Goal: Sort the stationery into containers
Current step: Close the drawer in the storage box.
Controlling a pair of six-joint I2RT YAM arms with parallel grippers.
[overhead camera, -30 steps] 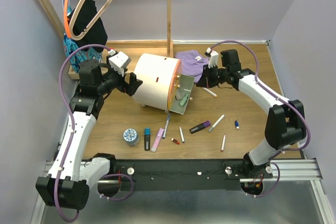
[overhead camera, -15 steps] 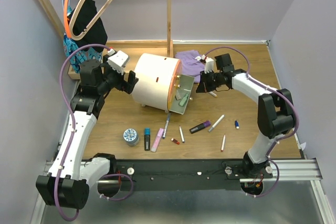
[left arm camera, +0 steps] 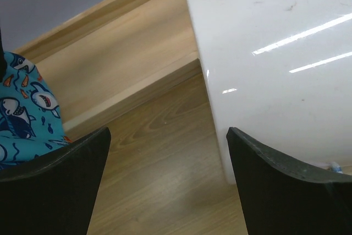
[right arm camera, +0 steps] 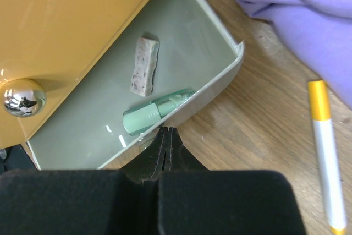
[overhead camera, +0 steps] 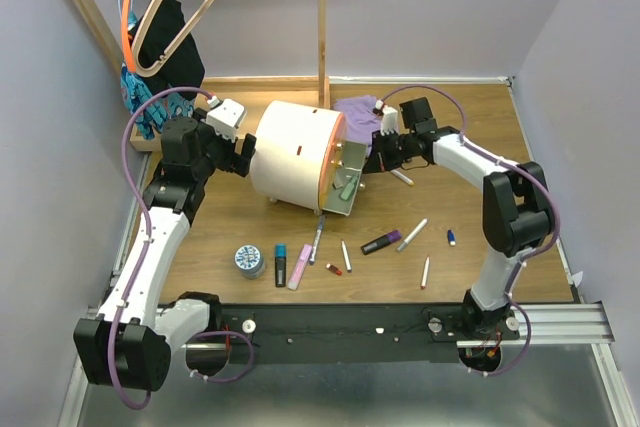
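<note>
The cream-white drum container (overhead camera: 295,152) lies on the table with its orange face (right arm camera: 71,20) to the right and its drawer (right arm camera: 220,75) pulled out. A green marker (right arm camera: 157,112) and a small grey speckled piece (right arm camera: 144,65) lie in the drawer. My right gripper (right arm camera: 166,131) is shut and empty, its tips right at the outer wall of the drawer. My left gripper (left arm camera: 168,136) stands open beside the drum's white back wall (left arm camera: 275,64), holding nothing. Several pens and markers (overhead camera: 381,242) and a round tin (overhead camera: 250,260) lie on the table in front.
A purple cloth (right arm camera: 302,20) lies behind the drawer, with a yellow-capped white pen (right arm camera: 325,147) beside it. A shark-print cloth (left arm camera: 22,114) sits at the far left under hangers (overhead camera: 170,7). A wooden post (overhead camera: 322,17) rises behind the drum.
My right gripper has come down a little at the drawer's wall, its elbow swinging inward. The left gripper has shifted slightly and stays open.
</note>
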